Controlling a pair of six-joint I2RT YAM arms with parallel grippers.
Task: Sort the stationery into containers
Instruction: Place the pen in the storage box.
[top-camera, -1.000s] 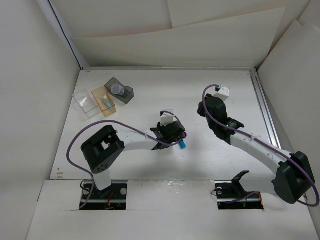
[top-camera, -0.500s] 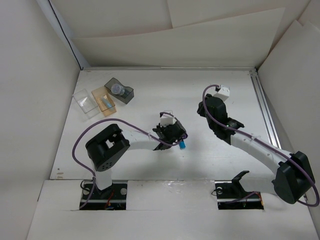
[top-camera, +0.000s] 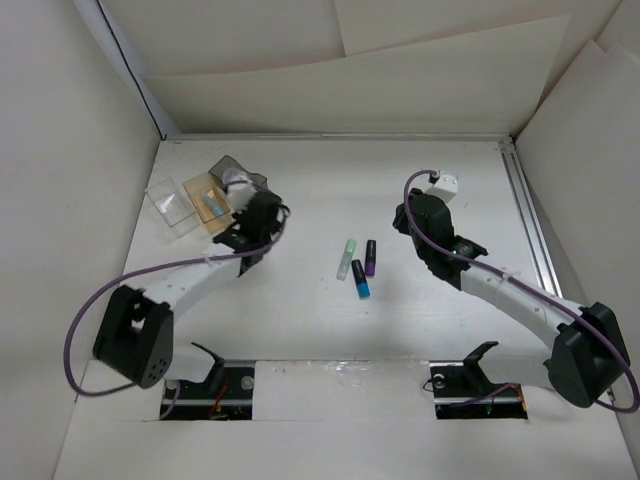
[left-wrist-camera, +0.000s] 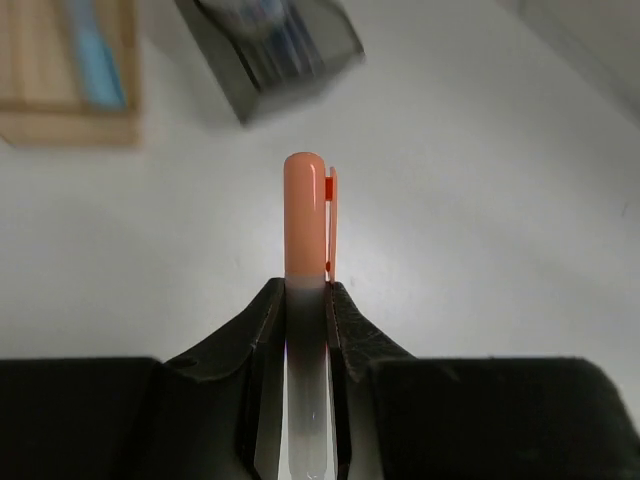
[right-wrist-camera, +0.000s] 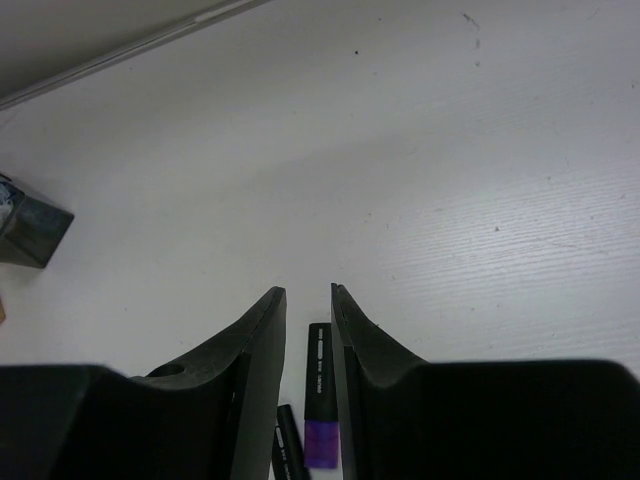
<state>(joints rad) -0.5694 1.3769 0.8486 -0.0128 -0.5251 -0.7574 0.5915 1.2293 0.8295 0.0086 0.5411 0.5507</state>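
My left gripper (left-wrist-camera: 305, 290) is shut on an orange-capped marker (left-wrist-camera: 305, 215) with a pale body. In the top view it (top-camera: 250, 222) hovers just near-right of the boxes. The smoky dark grey box (top-camera: 232, 165) lies ahead of it (left-wrist-camera: 270, 50), and the amber box (top-camera: 207, 198) with a blue-tipped tube (left-wrist-camera: 95, 60) is to its left. The clear box (top-camera: 172, 206) is leftmost. A green marker (top-camera: 347, 258), a black purple-ended marker (top-camera: 370, 257) and a black cyan-ended marker (top-camera: 360, 280) lie mid-table. My right gripper (right-wrist-camera: 308, 292) is slightly open and empty above the purple marker (right-wrist-camera: 318, 400).
White walls close the table on the left, back and right. A metal rail (top-camera: 530, 220) runs along the right side. The purple cable of the left arm (top-camera: 90, 315) loops over the near-left area.
My left arm has swung from the middle of the table to the boxes at far left, carrying the orange marker. Three markers it covered now show. The right arm has not moved.
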